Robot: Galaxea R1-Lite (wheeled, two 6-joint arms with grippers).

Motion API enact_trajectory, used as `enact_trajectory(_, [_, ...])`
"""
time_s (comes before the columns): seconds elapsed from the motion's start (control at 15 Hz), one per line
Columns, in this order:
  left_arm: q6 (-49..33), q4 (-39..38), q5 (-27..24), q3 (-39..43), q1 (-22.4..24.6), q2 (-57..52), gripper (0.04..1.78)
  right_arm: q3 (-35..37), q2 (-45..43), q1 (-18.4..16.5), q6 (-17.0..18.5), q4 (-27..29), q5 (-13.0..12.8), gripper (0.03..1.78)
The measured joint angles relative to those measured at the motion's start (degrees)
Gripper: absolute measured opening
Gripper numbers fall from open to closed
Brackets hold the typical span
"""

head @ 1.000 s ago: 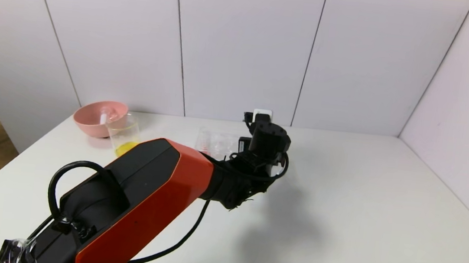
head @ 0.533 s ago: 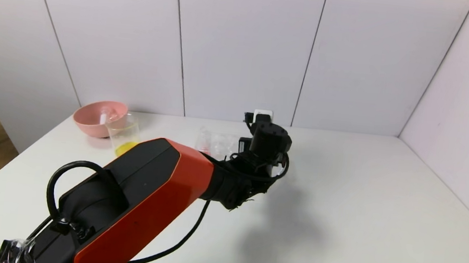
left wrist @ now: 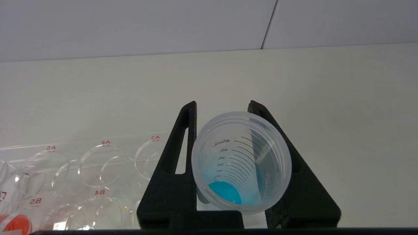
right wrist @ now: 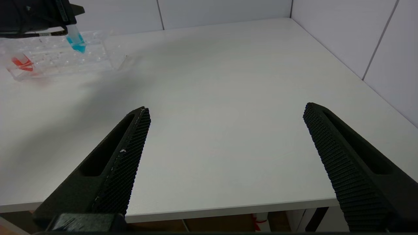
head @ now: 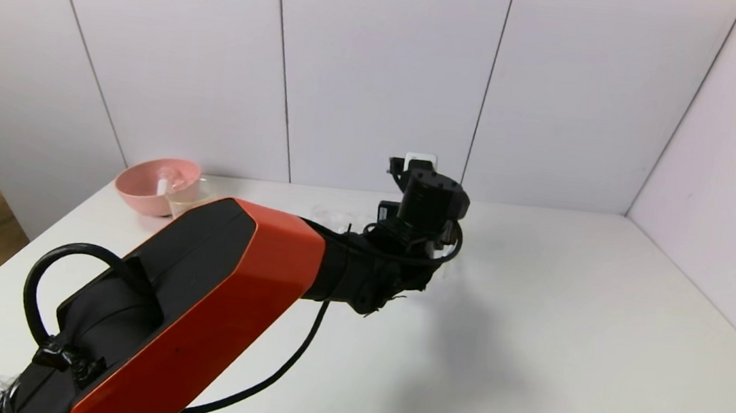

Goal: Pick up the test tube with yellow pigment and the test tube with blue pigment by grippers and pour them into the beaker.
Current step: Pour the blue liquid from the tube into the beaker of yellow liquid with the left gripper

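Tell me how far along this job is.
Done: no yellow tube shows in the rack; its pour is unconfirmed, the beaker mostly hidden behind the arm. In hand: left gripper shut on the blue-pigment test tube, held above the rack. Left: pouring blue into the beaker. Right gripper idles open.

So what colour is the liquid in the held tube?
Bright blue, clearest in the left wrist view.

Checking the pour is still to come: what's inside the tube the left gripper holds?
Blue liquid pools at the bottom of the test tube with blue pigment, clamped in the left gripper. Its outer base shows in the right wrist view.
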Motion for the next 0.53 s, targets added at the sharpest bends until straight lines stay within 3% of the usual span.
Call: enact_trajectory(0.53, [0.2,8.1,-0.1,-6.4,-0.4,-1.3,0.55,0.0,0.0,0.0,0.0,0.0,0.0,1.71])
